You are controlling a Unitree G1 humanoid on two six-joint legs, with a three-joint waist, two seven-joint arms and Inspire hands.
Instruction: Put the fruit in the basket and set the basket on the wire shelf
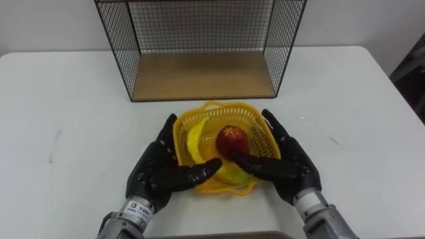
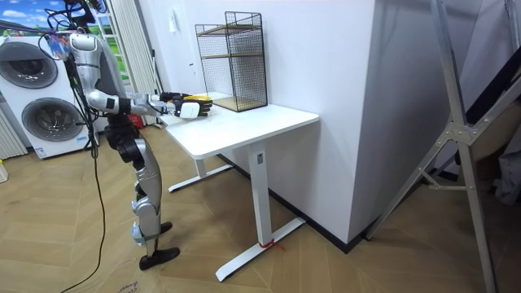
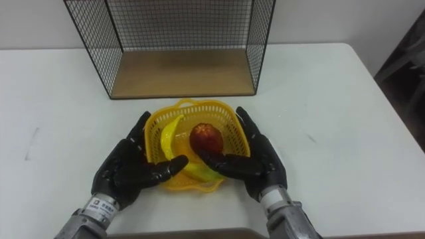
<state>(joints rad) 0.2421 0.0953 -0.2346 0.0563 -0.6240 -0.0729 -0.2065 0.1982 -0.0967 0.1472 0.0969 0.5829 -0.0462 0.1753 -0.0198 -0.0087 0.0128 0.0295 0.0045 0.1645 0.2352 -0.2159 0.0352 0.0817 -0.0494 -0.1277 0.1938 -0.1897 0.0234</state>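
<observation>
Basket (image 1: 229, 108) holding a banana (image 1: 194, 138) and an apple (image 1: 232, 141) sits on the white table (image 1: 66, 106), just before the wire shelf (image 1: 199, 40) and its open front. Left hand (image 1: 159, 169) and right hand (image 1: 289, 162) flank it, fingers straight against its sides, thumbs across the near rim. Bare tabletop spreads either side of the shelf.

Hardly any bench (image 1: 66, 99) lies between the basket (image 1: 219, 108) and the wire shelf (image 1: 199, 26). The shelf's front stands open over its wooden board (image 1: 202, 74); mesh walls close both sides and the back
</observation>
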